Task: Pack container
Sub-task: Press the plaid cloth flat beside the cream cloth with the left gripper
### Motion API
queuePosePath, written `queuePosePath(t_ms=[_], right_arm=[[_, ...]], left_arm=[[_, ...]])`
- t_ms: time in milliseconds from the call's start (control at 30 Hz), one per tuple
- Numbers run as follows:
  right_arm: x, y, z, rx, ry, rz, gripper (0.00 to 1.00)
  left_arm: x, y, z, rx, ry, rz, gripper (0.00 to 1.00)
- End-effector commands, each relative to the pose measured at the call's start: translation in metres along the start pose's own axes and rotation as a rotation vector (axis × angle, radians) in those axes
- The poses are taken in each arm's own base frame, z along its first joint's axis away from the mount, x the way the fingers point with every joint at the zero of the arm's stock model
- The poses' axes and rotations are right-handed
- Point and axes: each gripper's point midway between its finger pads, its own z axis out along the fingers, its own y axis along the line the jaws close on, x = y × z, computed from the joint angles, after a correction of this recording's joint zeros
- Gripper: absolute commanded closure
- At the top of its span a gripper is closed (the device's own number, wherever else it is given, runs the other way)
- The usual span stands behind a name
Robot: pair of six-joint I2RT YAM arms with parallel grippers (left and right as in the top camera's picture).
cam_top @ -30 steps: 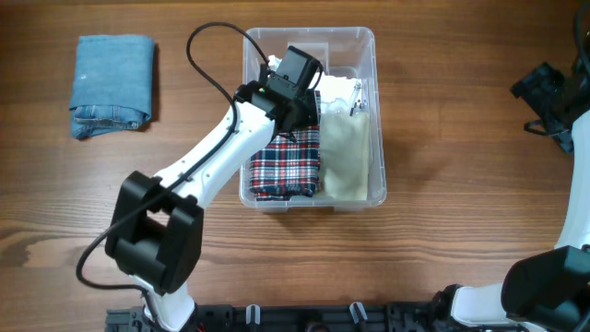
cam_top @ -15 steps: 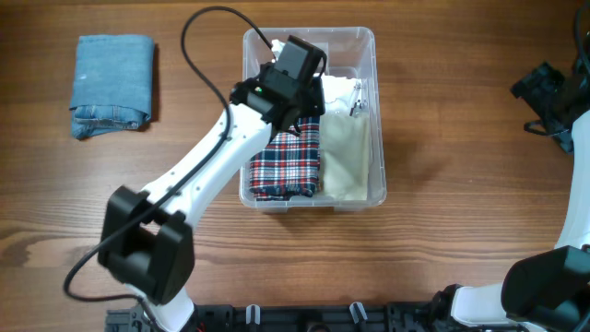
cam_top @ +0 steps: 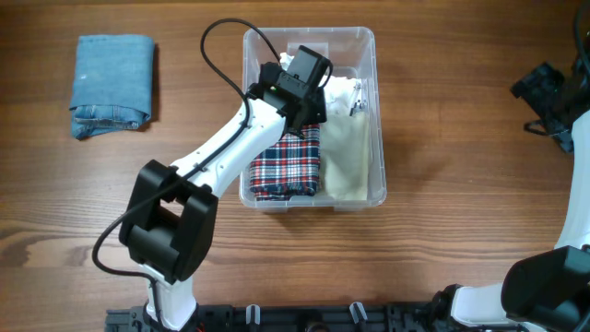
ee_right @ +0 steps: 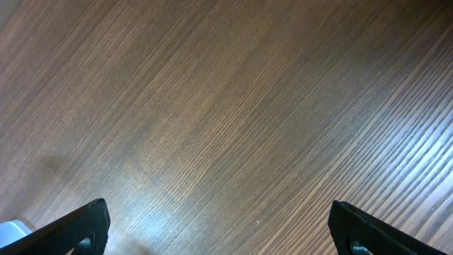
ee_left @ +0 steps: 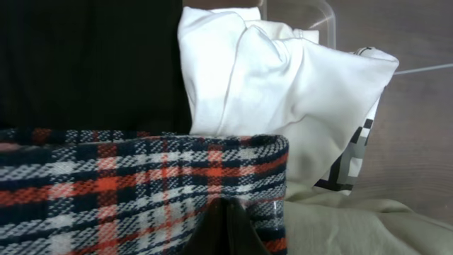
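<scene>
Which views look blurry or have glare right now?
Overhead: sharp and evenly lit, faint highlights on the container rim. Left wrist: plaid cloth and white cloth crisp, upper left nearly black. Right wrist: table grain clear, pale sheen toward the bottom.

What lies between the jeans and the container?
In the overhead view, only bare table lies between the jeans and the container. The left arm's black cable loops above that stretch, close to the container.
</scene>
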Motion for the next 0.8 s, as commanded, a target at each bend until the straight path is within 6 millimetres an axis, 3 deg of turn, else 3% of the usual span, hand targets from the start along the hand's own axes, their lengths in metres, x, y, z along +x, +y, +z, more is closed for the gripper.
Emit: queuePosePath(t_ms=[0,167,300,767], right_arm=[[0.002,-0.001,0.005,0.002,0.015,0.014,0.00],[0.002,-0.001,0.005,0.002,0.015,0.014,0.00],[0.002,-0.001,0.005,0.002,0.015,0.014,0.00],[0.002,-0.001,0.005,0.002,0.015,0.014,0.00]], left_arm=[[-0.030,0.015,-0.031,-0.025,-0.095,0.026,0.96],[-0.060,0.037,-0.080,-0.088,-0.223,-0.002,0.96],[-0.063,0.047,-0.086,-0.118,-0.236,-0.015,0.96],[-0.011,0.076,-0.015,-0.241,-0.021,0.000,0.96]])
